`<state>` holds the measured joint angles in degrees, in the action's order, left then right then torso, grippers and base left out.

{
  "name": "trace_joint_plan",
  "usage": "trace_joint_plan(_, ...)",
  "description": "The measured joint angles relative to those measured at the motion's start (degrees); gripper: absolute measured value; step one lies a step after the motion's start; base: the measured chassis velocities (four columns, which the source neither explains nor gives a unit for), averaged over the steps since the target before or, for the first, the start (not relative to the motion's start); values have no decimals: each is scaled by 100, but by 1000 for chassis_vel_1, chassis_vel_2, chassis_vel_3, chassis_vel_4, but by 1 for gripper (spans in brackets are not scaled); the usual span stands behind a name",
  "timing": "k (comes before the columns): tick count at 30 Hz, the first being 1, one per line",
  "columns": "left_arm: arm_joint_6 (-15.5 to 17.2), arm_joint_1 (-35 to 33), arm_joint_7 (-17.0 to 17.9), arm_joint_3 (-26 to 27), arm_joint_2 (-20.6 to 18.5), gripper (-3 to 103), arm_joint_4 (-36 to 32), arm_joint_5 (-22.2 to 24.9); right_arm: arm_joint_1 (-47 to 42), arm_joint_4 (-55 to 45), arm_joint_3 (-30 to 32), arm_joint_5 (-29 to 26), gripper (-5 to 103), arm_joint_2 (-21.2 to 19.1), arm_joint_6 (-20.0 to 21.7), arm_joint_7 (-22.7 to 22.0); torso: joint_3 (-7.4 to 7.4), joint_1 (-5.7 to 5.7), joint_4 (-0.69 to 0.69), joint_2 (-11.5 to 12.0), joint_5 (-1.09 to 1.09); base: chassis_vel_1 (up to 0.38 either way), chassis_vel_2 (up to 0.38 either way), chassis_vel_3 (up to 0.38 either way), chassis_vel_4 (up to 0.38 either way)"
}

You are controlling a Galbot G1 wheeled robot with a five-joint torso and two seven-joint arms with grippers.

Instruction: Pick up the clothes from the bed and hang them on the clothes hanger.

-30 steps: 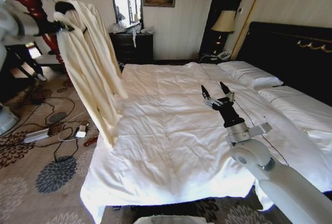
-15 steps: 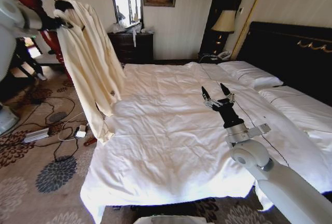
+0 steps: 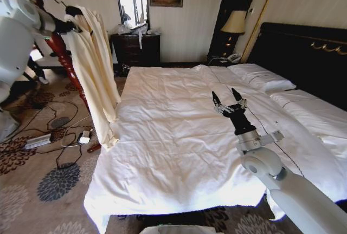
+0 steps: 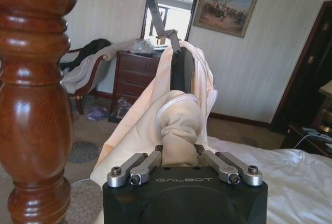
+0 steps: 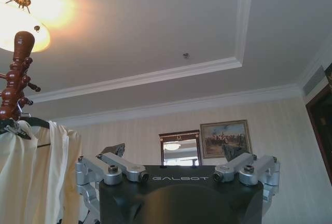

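Swinging further toward the wooden coat stand [image 3: 60,50] since a second ago: the clothes [image 3: 96,69], then draped out over the bed's edge, now hanging closer in beside the stand's red-brown post, with the hem dangling just off the corner of the bed [image 3: 179,153]. Staying put over the white bedding, well away from the stand: the right gripper [image 3: 228,99], fingers spread wide and pointing up, gripping nothing.

Showing close up in the left wrist view: the left gripper [image 4: 179,154], fingers drawn in and pinching a bunched fold of the cream cloth, right beside the stand's thick turned post [image 4: 36,105]. Sitting just above that fold, inside the collar: the clothes hanger [image 4: 181,71], black, with its thin metal hook [image 4: 154,11] reaching up toward an arm of the stand; whether touching that arm, impossible to tell.

Appearing in the head view, but not from the wrist: the full length of the garment, falling down past the stand to the floor side of the bed.

Looking upward in the right wrist view: open fingers [image 5: 111,169] against the ceiling, with the stand's knobbed top [image 5: 18,73] and the hung garment off at one edge.
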<state>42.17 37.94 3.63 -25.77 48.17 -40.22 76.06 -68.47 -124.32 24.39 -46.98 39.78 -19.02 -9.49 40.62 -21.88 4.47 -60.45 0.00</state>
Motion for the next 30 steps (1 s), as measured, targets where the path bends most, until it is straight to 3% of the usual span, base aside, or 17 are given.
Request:
trace_joint_plan(11, -19, -191, 52, -16, -338, 15, -442, -30, -127, -64, -6, 54, 100, 34, -8, 8, 0, 0, 1, 0, 0, 0, 0, 0, 0)
trace_joint_plan(12, -83, -229, 50, -12, -419, 25, -552, -115, -162, -80, 2, 67, 100, 30, -7, 10, -1, 0, 0, 0, 0, 0, 0, 0, 0)
trace_joint_plan(14, -114, -241, 50, -8, -464, 25, -614, -141, -175, -90, 11, 72, 100, 27, -7, 10, -1, 0, -2, 0, 0, 0, 0, 0, 0)
trace_joint_plan(17, -173, -256, 53, -12, -621, 41, -829, -153, -217, -136, 33, 77, 100, 20, -1, 9, -1, 1, -2, -1, 0, 0, 0, 0, 0)
trace_joint_plan(19, -195, -258, 52, -20, -666, 41, -895, -153, -226, -147, 35, 77, 100, 20, 5, 6, -1, 1, 0, 0, 0, 0, 0, 0, 0)
trace_joint_plan(21, -267, -273, 43, -25, -751, 52, -1042, -151, -246, -168, 38, 80, 100, 20, 20, 0, -1, 0, 0, 0, 0, 0, 0, 0, 0)
trace_joint_plan(24, -516, -405, -7, 124, -1082, 69, -1683, -77, -348, -222, 109, 115, 100, 1, 35, -6, -1, 0, -1, -1, -1, 0, 0, 0, 0)
trace_joint_plan(26, -538, -432, -11, 160, -1130, 69, -1775, -66, -374, -230, 132, 118, 100, -6, 36, -7, -1, 0, 0, 0, -1, 0, 0, 0, 0)
trace_joint_plan(30, -610, -793, -18, 507, -1650, 91, -2669, -10, -537, -321, 288, 116, 100, -62, 70, -47, -1, 1, 1, -1, 1, 0, 0, 0, 0)
